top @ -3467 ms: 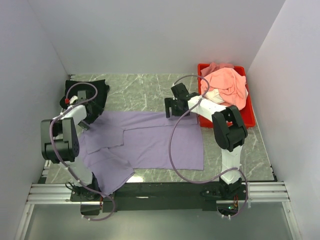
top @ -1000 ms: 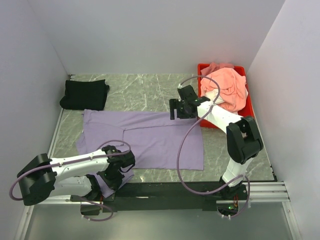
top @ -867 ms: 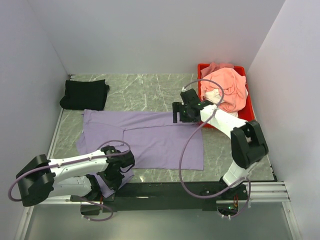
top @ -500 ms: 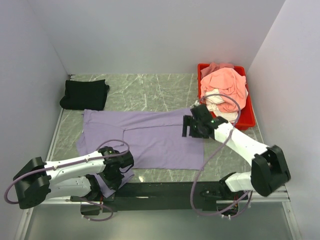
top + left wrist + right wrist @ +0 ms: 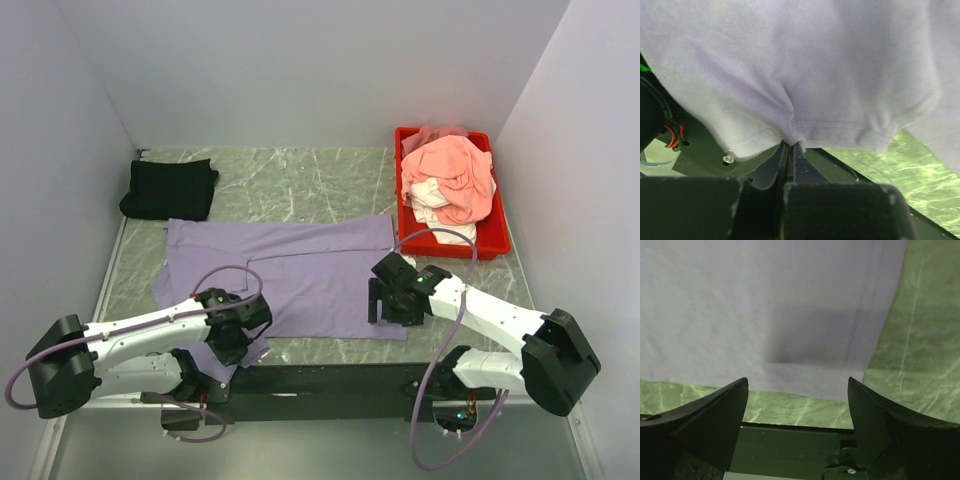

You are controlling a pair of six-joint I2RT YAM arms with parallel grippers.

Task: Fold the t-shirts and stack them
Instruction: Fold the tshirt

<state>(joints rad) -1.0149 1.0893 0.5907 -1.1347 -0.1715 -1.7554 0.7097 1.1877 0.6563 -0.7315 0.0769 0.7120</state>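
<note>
1. Left fingers are squeezed right together, with no gap at all, and a small bunch of the purple shirt is caught between the tips. They've got it by the hemmed edge. The cloth puckers at the pinch and fans out beyond it in the wrist view.
2. Right fingers are spread wide and aren't holding anything. The purple shirt's near right corner shows in the gap between them, lying flat, with the side hem running down closer to the right-hand finger. Can't tell from the pictures whether the tips touch the cloth or just sit above it.
3. From overhead, the purple shirt is spread across the middle of the desk, with a flap folded over its left half. A loose bit trails toward the near left edge, and that's where the left arm has hold of it. The right arm is at the opposite near corner.
4. The black shirt is folded up in the far left corner, well apart from both arms.
5. The pink shirt is heaped in the red tray at the far right. The white shirt is crumpled in the same tray, on its near side.
</note>
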